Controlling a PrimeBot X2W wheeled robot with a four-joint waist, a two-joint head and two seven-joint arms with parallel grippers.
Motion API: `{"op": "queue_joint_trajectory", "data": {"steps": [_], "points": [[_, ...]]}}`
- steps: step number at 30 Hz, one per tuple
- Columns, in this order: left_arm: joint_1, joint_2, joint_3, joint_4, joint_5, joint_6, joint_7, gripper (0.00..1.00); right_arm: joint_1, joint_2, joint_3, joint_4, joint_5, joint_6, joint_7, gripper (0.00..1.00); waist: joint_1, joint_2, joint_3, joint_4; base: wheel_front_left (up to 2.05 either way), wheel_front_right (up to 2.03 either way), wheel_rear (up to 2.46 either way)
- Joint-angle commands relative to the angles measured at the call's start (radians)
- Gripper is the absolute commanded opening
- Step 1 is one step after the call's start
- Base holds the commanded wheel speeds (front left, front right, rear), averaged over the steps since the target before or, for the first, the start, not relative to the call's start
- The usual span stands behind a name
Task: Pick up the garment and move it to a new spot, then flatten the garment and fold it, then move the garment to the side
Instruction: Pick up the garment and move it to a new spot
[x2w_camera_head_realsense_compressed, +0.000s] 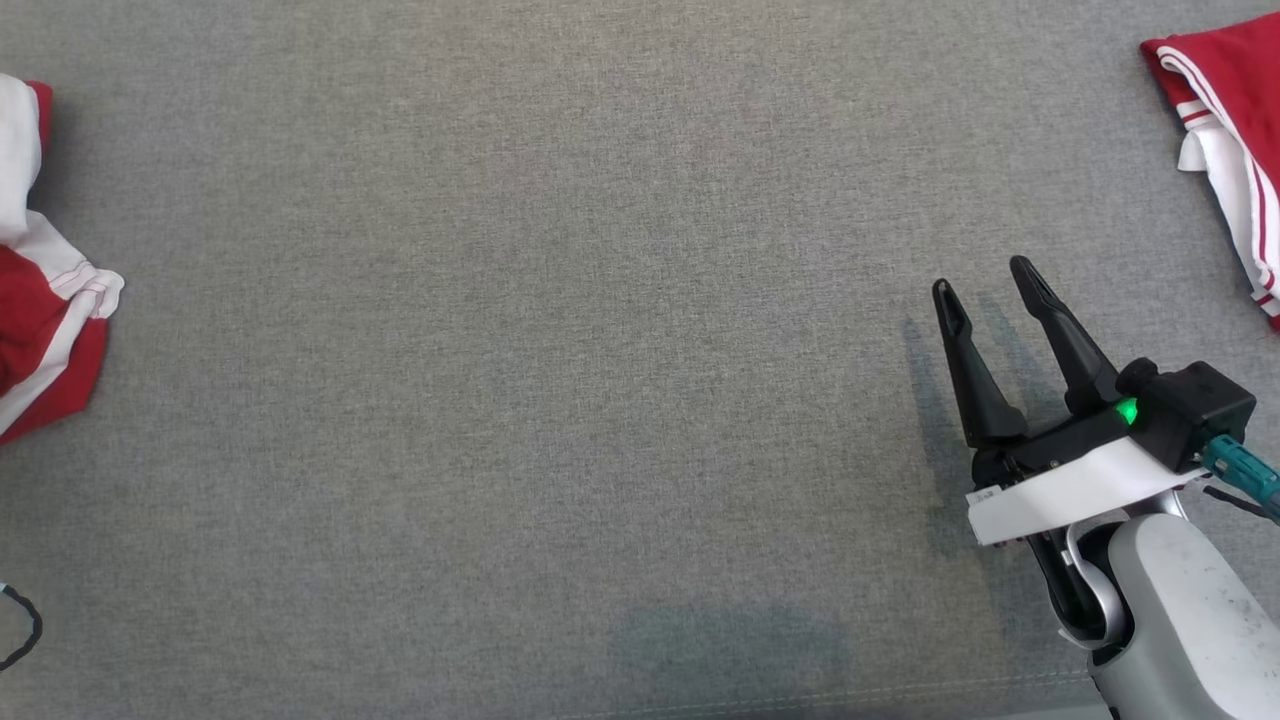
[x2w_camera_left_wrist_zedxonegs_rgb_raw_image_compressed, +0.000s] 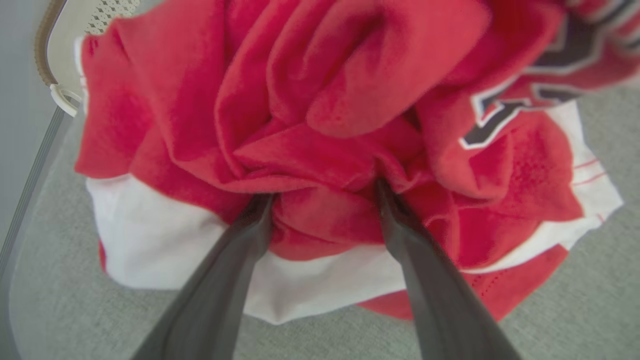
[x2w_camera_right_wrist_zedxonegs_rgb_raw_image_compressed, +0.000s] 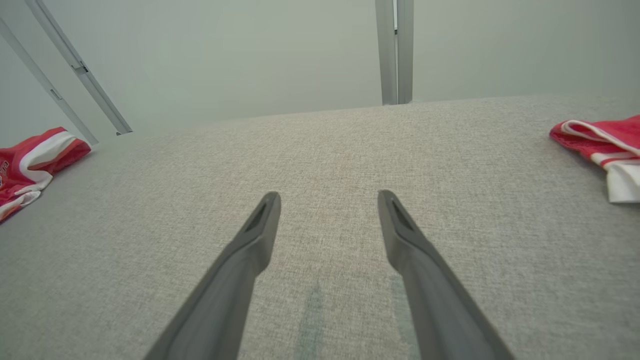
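The garment (x2w_camera_head_realsense_compressed: 40, 300), a crumpled red and white jersey, lies at the left edge of the grey cloth-covered table (x2w_camera_head_realsense_compressed: 600, 350). It is also at the far left of the right wrist view (x2w_camera_right_wrist_zedxonegs_rgb_raw_image_compressed: 30, 160). In the left wrist view my left gripper (x2w_camera_left_wrist_zedxonegs_rgb_raw_image_compressed: 324, 195) stands open, its fingertips pushed into the red folds of the garment (x2w_camera_left_wrist_zedxonegs_rgb_raw_image_compressed: 325, 100) with a bunch of cloth between them. My right gripper (x2w_camera_head_realsense_compressed: 984, 278) hovers open over bare table at the lower right, holding nothing (x2w_camera_right_wrist_zedxonegs_rgb_raw_image_compressed: 328, 194).
A second red and white garment (x2w_camera_head_realsense_compressed: 1235, 130), folded, lies at the table's far right corner (x2w_camera_right_wrist_zedxonegs_rgb_raw_image_compressed: 600, 140). A pale mesh-walled bin (x2w_camera_left_wrist_zedxonegs_rgb_raw_image_compressed: 60, 60) sits beyond the crumpled garment at the table's edge. A black cable (x2w_camera_head_realsense_compressed: 25, 625) loops at the lower left. Metal frame posts (x2w_camera_right_wrist_zedxonegs_rgb_raw_image_compressed: 395, 50) rise behind the table.
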Motion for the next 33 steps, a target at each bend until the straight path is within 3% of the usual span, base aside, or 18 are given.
{"op": "queue_joint_trajectory", "data": {"steps": [1,5,6,8,10,11,12,13,25,33], "points": [[0.008,-0.038,-0.013,0.015,-0.015,-0.012,0.020,1.00,-0.013,0.002,-0.003,-0.002,0.004,-0.001,-0.003,1.00,-0.0001,-0.0001,0.001,-0.001,0.00,0.00,0.00],[0.008,-0.044,-0.019,0.018,-0.017,-0.015,0.026,1.00,-0.012,0.005,-0.002,0.001,0.000,-0.001,-0.003,1.00,-0.0001,-0.0001,-0.006,0.002,0.00,0.00,0.00],[0.009,-0.044,-0.021,0.019,-0.018,-0.016,0.029,0.95,-0.012,0.006,-0.001,0.002,-0.001,-0.001,-0.003,1.00,-0.0001,-0.0001,-0.009,0.003,0.00,0.00,0.00],[0.013,-0.044,-0.024,0.019,-0.018,-0.019,0.034,0.60,-0.010,0.008,0.000,0.005,-0.002,-0.001,-0.003,1.00,-0.0001,-0.0001,-0.017,0.004,0.00,0.00,0.00],[0.018,-0.042,-0.022,0.015,-0.020,-0.024,0.030,0.46,-0.007,0.010,0.002,0.008,-0.002,-0.001,-0.003,1.00,-0.0001,-0.0001,-0.024,0.005,0.00,0.00,0.00],[0.020,-0.041,-0.020,0.011,-0.021,-0.026,0.020,0.31,-0.005,0.011,0.003,0.011,-0.001,-0.001,-0.003,1.00,-0.0001,-0.0001,-0.029,0.006,0.00,0.00,0.00],[0.023,-0.042,-0.018,0.007,-0.022,-0.028,0.013,0.09,-0.004,0.012,0.005,0.014,0.001,-0.001,-0.003,1.00,-0.0001,-0.0001,-0.035,0.007,0.00,0.00,0.00],[0.025,-0.040,-0.016,0.005,-0.025,-0.030,0.004,0.00,-0.003,0.013,0.007,0.017,0.003,-0.001,-0.003,1.00,-0.0001,-0.0001,-0.041,0.007,0.00,0.00,0.00],[0.046,0.024,-0.050,-0.101,0.048,-0.092,-0.153,0.00,0.039,0.049,0.013,0.053,0.021,-0.001,-0.003,1.00,-0.0001,-0.0001,-0.196,0.008,0.00,0.00,0.00],[0.037,0.034,-0.113,-0.217,0.103,-0.123,-0.175,0.00,0.074,0.062,0.008,0.068,0.021,-0.001,-0.003,1.00,-0.0001,-0.0001,-0.282,0.003,0.00,0.00,0.00]]}}
